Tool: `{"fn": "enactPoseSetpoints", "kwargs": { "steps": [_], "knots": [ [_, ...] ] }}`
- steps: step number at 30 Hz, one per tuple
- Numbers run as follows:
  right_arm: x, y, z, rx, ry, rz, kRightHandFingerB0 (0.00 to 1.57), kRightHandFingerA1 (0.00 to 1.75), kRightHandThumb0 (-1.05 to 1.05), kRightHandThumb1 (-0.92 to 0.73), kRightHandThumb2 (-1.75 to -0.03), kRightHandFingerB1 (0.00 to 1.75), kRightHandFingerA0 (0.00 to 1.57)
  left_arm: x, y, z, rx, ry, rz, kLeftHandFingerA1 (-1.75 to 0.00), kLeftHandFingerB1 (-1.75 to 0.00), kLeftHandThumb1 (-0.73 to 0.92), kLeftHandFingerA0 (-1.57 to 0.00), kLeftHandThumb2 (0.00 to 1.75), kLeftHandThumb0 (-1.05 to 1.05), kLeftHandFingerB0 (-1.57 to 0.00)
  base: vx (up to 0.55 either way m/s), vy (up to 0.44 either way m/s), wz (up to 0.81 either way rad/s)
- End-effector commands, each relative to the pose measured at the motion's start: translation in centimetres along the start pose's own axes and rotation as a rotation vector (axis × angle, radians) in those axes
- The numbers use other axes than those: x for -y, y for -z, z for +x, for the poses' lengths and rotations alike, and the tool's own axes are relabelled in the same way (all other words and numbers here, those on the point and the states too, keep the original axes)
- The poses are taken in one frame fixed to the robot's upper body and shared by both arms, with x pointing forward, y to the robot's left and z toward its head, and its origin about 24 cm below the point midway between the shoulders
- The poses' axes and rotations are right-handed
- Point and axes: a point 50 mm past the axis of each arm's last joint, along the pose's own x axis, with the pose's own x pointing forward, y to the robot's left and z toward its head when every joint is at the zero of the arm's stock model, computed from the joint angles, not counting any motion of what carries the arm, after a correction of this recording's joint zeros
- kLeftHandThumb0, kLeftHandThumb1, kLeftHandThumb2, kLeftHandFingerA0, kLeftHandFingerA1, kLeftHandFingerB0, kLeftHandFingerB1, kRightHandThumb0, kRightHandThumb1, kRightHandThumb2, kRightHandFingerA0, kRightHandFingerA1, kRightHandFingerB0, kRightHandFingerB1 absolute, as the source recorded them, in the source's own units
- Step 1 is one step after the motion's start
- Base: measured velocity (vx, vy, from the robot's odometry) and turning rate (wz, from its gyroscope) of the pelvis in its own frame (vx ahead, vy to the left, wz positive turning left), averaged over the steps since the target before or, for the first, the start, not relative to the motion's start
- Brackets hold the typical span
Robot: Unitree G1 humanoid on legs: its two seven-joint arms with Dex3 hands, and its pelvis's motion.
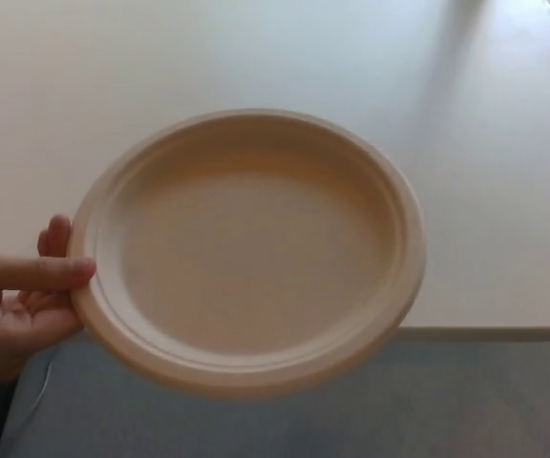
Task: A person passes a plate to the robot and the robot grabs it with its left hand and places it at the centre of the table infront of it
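A round beige paper plate [246,250] fills the middle of the head view, held up close to the camera above the table's near edge. A person's hand [15,305] at the lower left pinches the plate's left rim, thumb on top and fingers underneath. Neither of my hands shows in the picture.
The white table [275,57] stretches behind and under the plate; its front edge [490,333] runs along the lower right. Below it lies grey floor [466,401]. A faint shadow band crosses the table at the upper right.
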Motion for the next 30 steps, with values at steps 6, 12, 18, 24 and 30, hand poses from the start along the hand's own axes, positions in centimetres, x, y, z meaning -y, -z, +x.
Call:
{"fn": "enactPoseSetpoints", "kwargs": {
  "steps": [6, 12, 18, 24, 30],
  "knots": [
    [0.2, 0.3, -0.1, -0.003, -0.021, -0.022, 0.28, 0.55, -0.66, -0.81, -0.64, 0.45, 0.31, 0.1, -2.1, -0.2, 0.205, -0.004, 0.202, -0.35, -0.30, 0.61, -0.41, 0.59, -0.68, -0.28, 0.00, 0.000, 0.00],
    [0.0, 0.5, -0.1, -0.009, -0.031, -0.032, 0.28, 0.56, -0.66, -0.81, -0.64, 0.46, 0.33, 1.8, -5.7, -2.1, 0.576, -0.006, 0.359, -0.45, -0.41, 0.52, -0.31, 0.84, -0.70, -0.20, 0.00, 0.000, 0.00],
    [0.1, 0.5, -0.1, -0.008, -0.031, -0.031, 0.30, 0.56, -0.65, -0.80, -0.64, 0.45, 0.35, 4.5, -9.3, -7.6, 0.991, 0.040, 0.368, -0.48, -0.42, 0.49, -0.37, 0.81, -0.67, -0.25, 0.00, 0.000, 0.00],
    [0.6, -0.1, -0.1, 0.002, -0.017, -0.031, 0.23, 0.63, -0.71, -0.62, -1.03, 0.53, 0.35, 5.8, -12.2, -15.1, 1.285, 0.105, 0.441, -0.46, -0.42, 0.52, -0.35, 0.84, -0.71, -0.25, 0.00, 0.000, 0.00],
    [0.3, 0.6, -0.1, -0.008, -0.022, -0.038, 0.30, 0.56, -0.67, -0.80, -0.64, 0.44, 0.36, 5.9, -12.8, -18.2, 1.392, 0.132, 0.436, -0.35, -0.30, 0.61, -0.42, 0.59, -0.66, -0.27, 0.00, 0.000, 0.00]
  ]
}}
